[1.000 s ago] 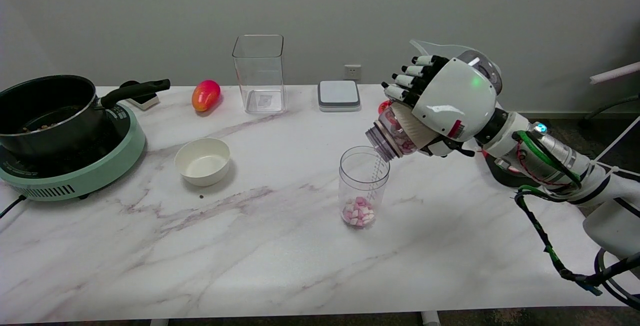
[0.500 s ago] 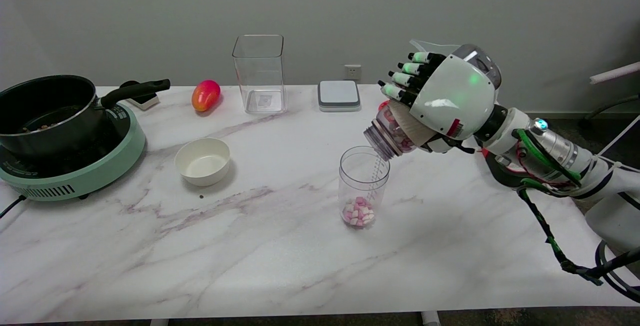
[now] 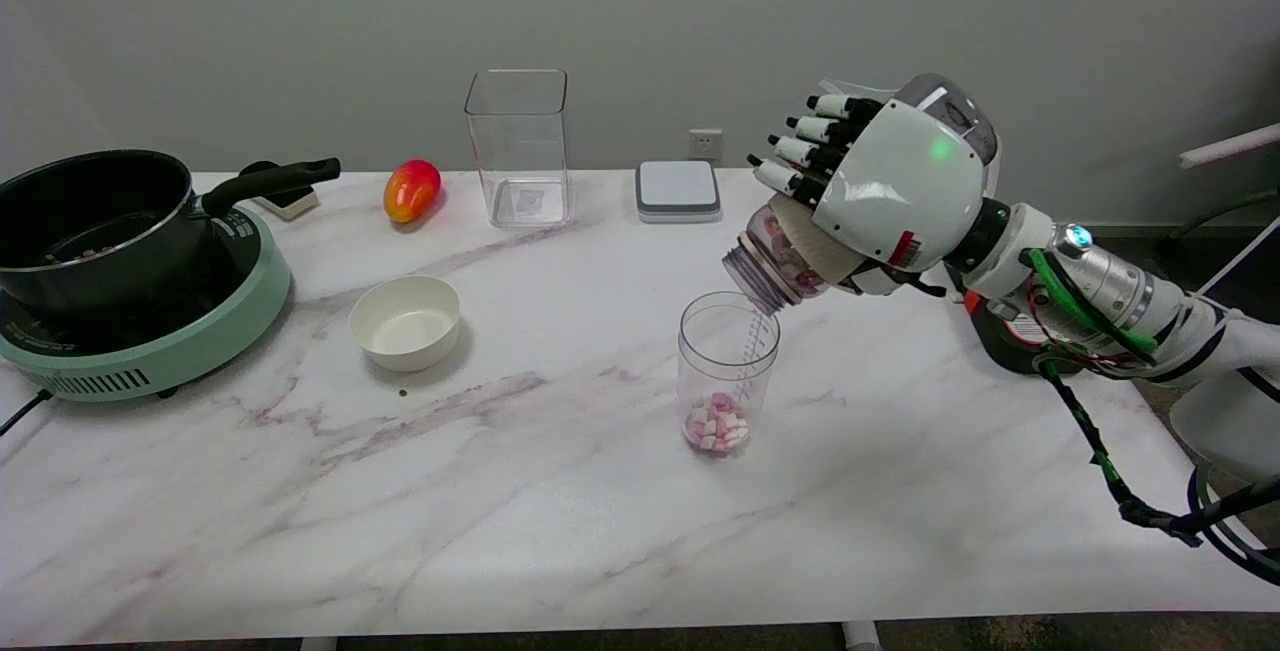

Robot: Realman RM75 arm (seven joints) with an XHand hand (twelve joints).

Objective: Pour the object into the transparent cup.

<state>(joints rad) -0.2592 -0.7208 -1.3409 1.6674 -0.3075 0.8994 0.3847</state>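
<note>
The right hand [image 3: 890, 191] wraps its fingers around a small jar [image 3: 775, 266], tilting its mouth down and leftward so pink-and-white pieces can fall. Just below that mouth stands the transparent cup [image 3: 727, 371], upright to catch them; some pieces [image 3: 716, 425] already lie at its bottom.
</note>
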